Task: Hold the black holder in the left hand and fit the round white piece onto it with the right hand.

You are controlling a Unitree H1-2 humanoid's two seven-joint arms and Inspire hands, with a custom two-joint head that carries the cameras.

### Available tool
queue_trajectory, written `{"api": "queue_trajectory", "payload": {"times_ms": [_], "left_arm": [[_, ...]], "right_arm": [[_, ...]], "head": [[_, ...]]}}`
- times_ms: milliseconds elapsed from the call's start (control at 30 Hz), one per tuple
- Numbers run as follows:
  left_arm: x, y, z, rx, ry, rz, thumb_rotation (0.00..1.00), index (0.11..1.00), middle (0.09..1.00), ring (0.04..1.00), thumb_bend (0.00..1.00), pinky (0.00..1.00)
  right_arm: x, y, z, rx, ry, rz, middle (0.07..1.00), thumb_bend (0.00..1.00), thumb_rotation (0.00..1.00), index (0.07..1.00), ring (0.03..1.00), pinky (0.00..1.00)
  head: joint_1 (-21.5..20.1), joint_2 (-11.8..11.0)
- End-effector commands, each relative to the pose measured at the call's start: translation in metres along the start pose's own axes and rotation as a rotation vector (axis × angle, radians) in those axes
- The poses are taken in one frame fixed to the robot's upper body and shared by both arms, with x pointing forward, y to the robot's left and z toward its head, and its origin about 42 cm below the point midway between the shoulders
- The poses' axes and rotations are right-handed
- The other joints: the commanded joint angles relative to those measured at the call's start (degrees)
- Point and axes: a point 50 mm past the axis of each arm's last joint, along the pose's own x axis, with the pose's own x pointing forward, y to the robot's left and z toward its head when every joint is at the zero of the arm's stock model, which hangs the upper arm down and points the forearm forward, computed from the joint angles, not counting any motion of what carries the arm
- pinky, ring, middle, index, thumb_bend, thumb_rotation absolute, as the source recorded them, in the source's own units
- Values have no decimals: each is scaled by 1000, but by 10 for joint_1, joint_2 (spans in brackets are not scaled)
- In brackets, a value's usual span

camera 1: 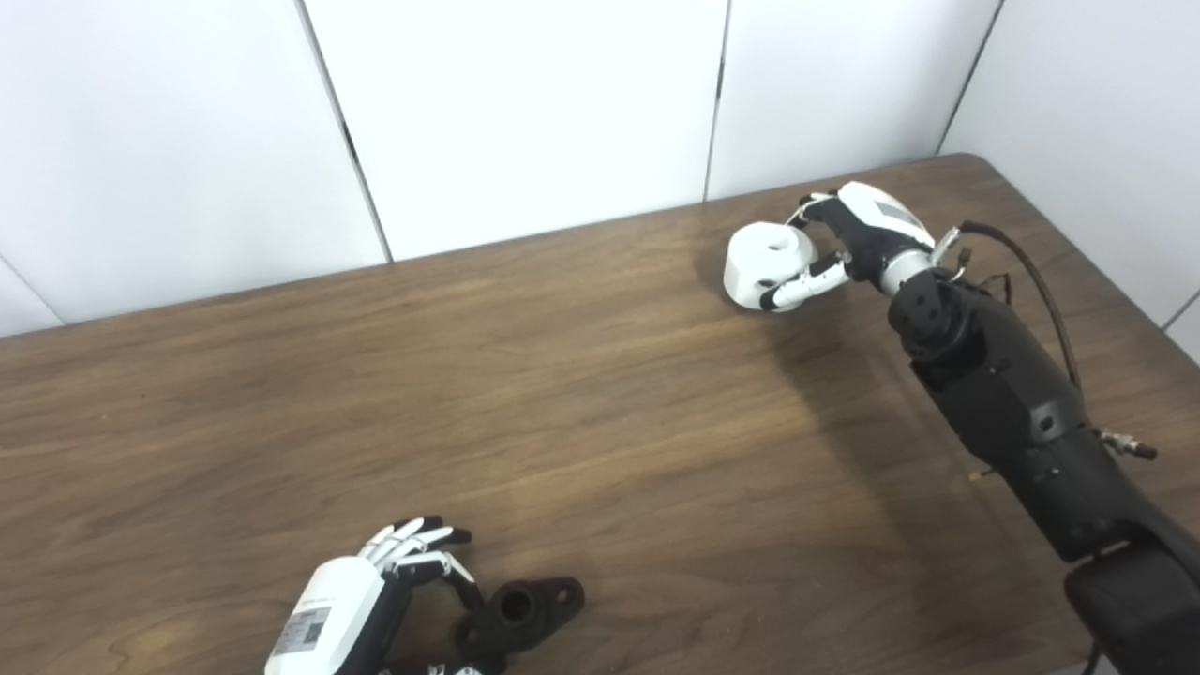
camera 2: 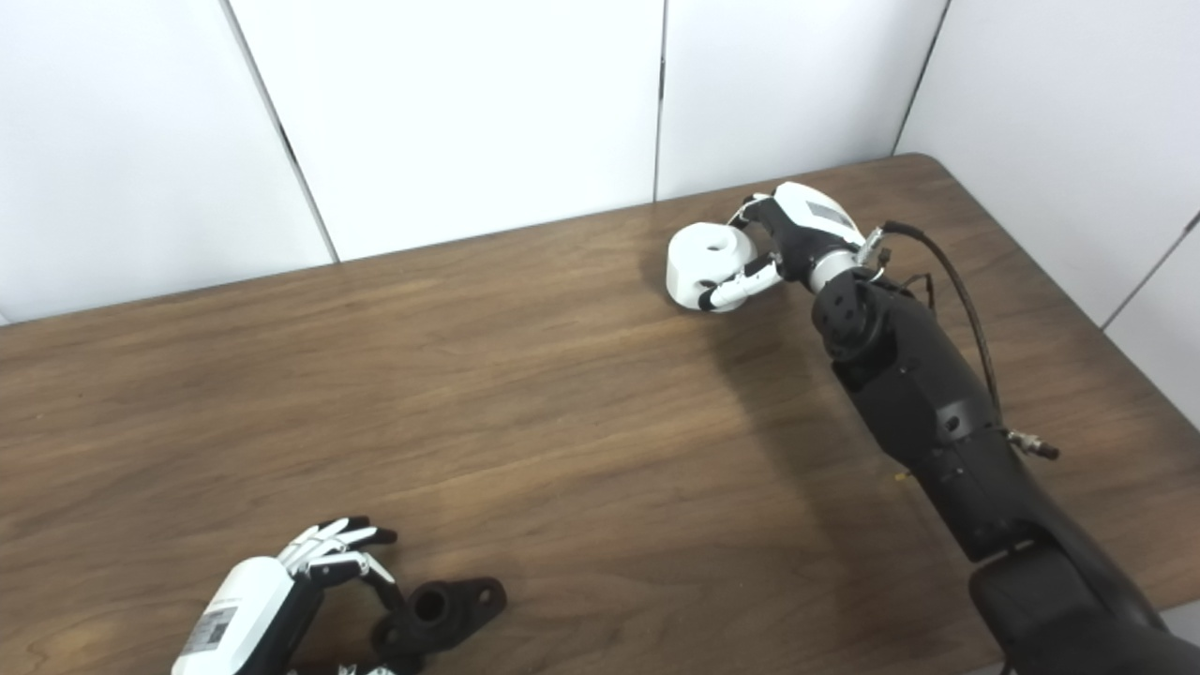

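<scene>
Left hand [camera 1: 375, 591]: down at the near edge of the table [camera 1: 562, 394], my side, low left of both views. Fingers are spread and curved, pointing toward the holder. The thumb side is partly cut off by the bottom of the frame. I'd say it's holding the holder by its near-left end, pinched between finger and thumb.

Black holder [camera 1: 520, 614]: held in my left fingertips, sticking out to their right. Short tube with a round hole facing up and a flat ear with a smaller hole sticking out to the right. Looks tilted a bit, the base end is toward my hand.

Right hand [camera 1: 844, 248]: way out at the far right corner area of the table, arm stretched across. Fingers are wrapped on the white piece, thumb [camera 1: 797, 289] on the near side, the other fingers over the far side.

Round white piece [camera 1: 764, 261]: chunky white puck with a small hole in the top face, gripped in my right hand. Whether it's resting on the table or lifted just off it I can't tell; there's a shadow right beside it.

Gap between the two parts: well apart, holder near-left, white piece far-right.

Background: plain white wall panels [camera 1: 525, 112] behind the table.
</scene>
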Motion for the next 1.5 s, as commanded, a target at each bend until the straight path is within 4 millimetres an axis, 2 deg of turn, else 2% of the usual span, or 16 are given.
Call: {"api": "queue_trajectory", "payload": {"times_ms": [0,567,700,733,767,833,1333,1467], "left_arm": [[-17,-22,-21,-13,132,-146,44,490,825,904,510,904],[-18,-21,-20,-14,126,-144,43,490,818,896,510,893],[-18,-21,-20,-16,127,-145,43,490,819,896,510,892],[-18,-21,-20,-16,128,-147,43,490,820,897,510,893],[-18,-20,-20,-16,129,-147,43,490,821,898,510,894],[-17,-20,-19,-16,129,-145,43,490,820,897,510,894],[-15,-20,-17,-19,128,-138,43,490,819,897,510,893],[-13,-22,-15,-21,126,-134,43,490,819,896,510,892]], "right_arm": [[5,-38,11,-24,-48,-88,915,792,286,624,999,829],[4,-35,13,-31,-58,-85,903,787,262,624,990,850],[4,-36,13,-31,-63,-83,895,773,251,592,982,845],[4,-36,13,-33,-65,-83,891,651,204,543,984,853],[4,-35,12,-39,-68,-85,882,575,173,511,985,868],[4,-35,12,-47,-72,-90,864,535,155,493,984,893],[5,-36,9,-57,-66,-92,864,520,142,486,1000,917],[1,-38,8,-56,-75,-99,861,521,142,486,995,889]], "head": [[0,1],[-2,3],[0,3],[0,3],[1,3],[1,3],[6,5],[19,7]]}}
